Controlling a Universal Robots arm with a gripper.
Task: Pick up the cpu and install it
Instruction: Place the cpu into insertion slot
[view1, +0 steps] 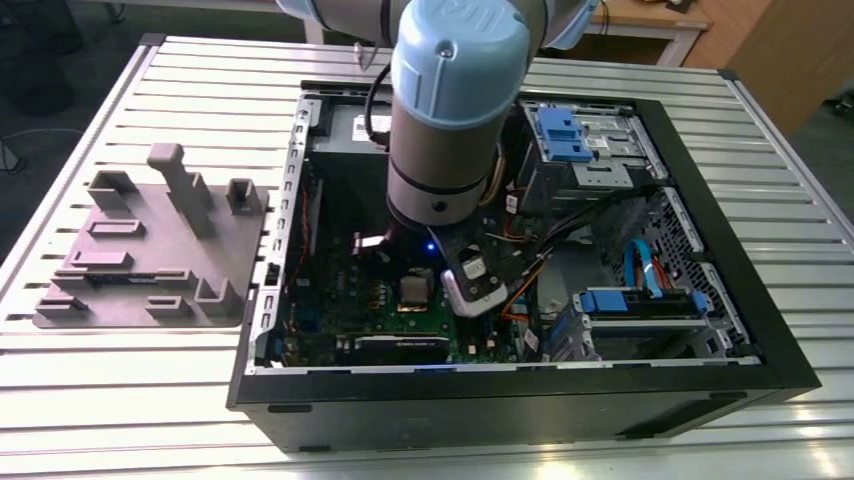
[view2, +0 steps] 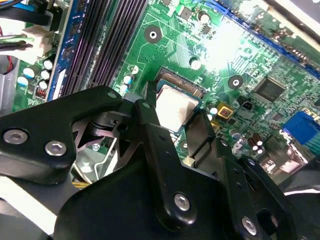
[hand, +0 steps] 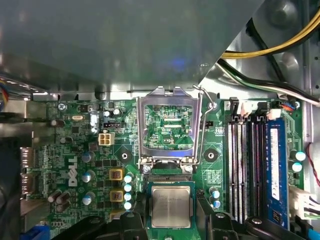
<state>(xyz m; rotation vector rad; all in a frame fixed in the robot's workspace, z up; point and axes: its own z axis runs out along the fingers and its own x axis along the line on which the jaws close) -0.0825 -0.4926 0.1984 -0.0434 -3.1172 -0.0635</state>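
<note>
Hand (view2: 174, 114) sits low inside the open computer case (view1: 534, 410), pinching the cpu (hand: 171, 206) by two opposite edges — just above the green motherboard (hand: 75, 165). Beside it, the socket frame (hand: 170, 95) stands flipped open.

Your bench (view1: 120, 400) is a pale metal top made of long slats. On it you have an open black computer case (view1: 507, 415), and just beside that, on the exterior view's left, a grey moulded fixture plate (view1: 134, 255).

One cpu (hand: 171, 206), one green motherboard (hand: 75, 150), one open computer case (view1: 534, 410), one grey fixture plate (view1: 134, 250).
</note>
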